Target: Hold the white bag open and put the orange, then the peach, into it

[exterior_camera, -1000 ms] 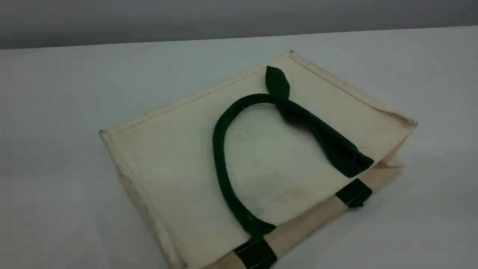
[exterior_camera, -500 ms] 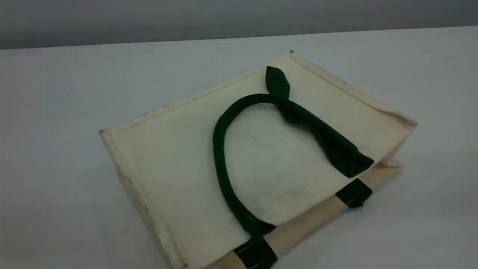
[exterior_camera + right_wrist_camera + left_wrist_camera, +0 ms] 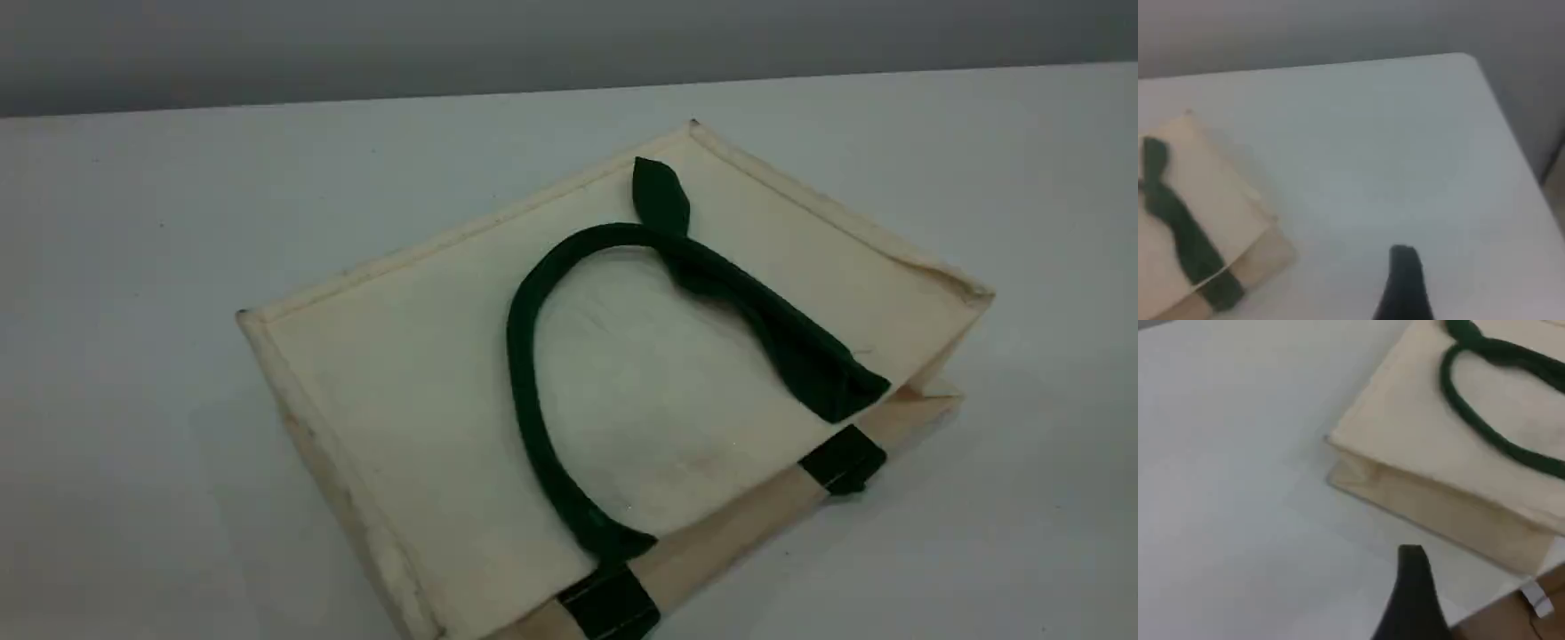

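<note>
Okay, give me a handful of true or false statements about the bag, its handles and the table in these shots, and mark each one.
1. The white bag lies flat on the table. True.
2. A dark green handle rests looped on the bag's upper face. True.
3. The orange sits on top of the bag. False: no fruit shows in any view.
4. An arm reaches over the bag in the scene view. False: no arm appears there.
5. The left gripper grips the bag's corner. False: its fingertip hangs over bare table, apart from the bag.
</note>
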`<state>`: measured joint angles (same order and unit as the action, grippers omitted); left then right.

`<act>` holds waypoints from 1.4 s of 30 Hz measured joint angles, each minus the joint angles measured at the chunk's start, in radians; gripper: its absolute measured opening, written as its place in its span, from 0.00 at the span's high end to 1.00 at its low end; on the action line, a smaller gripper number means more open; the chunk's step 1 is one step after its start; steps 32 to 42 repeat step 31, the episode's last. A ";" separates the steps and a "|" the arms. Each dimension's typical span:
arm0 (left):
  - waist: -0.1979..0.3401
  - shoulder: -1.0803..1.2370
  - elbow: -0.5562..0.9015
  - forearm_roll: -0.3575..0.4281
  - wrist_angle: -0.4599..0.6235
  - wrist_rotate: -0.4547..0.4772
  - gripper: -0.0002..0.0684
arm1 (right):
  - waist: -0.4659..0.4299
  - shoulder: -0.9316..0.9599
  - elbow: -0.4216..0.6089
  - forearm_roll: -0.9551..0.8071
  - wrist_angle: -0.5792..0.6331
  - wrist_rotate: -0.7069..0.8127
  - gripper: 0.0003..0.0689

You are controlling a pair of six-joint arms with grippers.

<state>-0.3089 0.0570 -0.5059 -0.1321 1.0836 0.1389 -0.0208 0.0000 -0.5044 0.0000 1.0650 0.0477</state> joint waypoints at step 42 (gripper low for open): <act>0.261 -0.057 -0.002 -0.001 0.004 0.002 0.29 | 0.001 0.000 0.000 0.000 0.000 0.000 0.28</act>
